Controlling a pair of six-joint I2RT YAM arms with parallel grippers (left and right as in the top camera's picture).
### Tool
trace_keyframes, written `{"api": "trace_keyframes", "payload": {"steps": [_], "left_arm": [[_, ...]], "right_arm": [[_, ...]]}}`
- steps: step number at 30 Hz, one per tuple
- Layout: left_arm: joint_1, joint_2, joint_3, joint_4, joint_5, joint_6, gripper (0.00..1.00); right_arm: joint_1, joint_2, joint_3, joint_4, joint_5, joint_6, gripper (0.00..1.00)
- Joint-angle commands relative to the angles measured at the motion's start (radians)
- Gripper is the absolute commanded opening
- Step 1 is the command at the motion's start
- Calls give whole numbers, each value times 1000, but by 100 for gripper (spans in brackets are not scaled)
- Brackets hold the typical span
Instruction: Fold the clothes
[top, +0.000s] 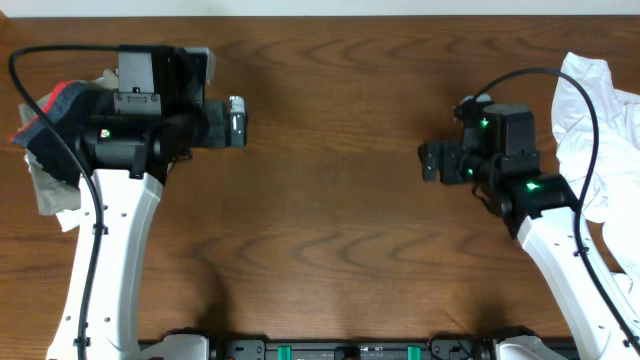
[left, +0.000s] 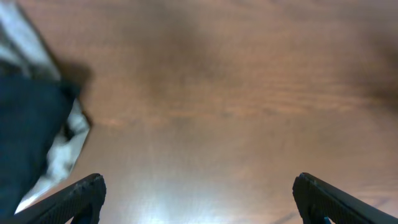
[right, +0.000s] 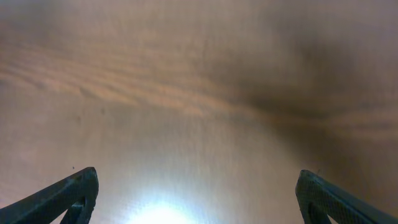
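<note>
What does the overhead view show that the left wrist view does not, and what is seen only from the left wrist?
Only the overhead view shows both arms, the open right gripper, the white shirt at the table's right edge, and the coral-red edge of the leggings in the pile on the left.

Only the left wrist view shows the left gripper from close up: fingertips wide apart, nothing between them.

Both show the bare wooden table and dark cloth with pale cloth beside it.

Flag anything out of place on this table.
Nothing is damaged or spilled, but a dark bundle with a coral-red edge lies crumpled at far left, and a white shirt is heaped at far right.
</note>
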Motion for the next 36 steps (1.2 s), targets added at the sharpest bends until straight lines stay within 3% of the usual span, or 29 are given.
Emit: {"api": "trace_keyframes", "payload": {"steps": [1,6,10,14,20,36], "left_arm": [[-3,-16,4,-45,-36,20,98],[-3,-113,-30,-65,-20,21,98],[-3,-317,-160,-21,-21,21,98],[-3,-564,-338,28,-21,14,98],[-3,-787,-488,89,-21,16,98],[-3,-832,-492,66,-21,16,98]], "right_arm": [[-10,-83,2,-49,-23,15,99],[-4,-275,0,-178,91,84,99],[17,-457,-36,-237,142,87,99],[47,-667,-148,-243,162,124,99],[51,-891,-311,-238,219,219,99],[51,-907,-359,-466,219,220,99]]}}
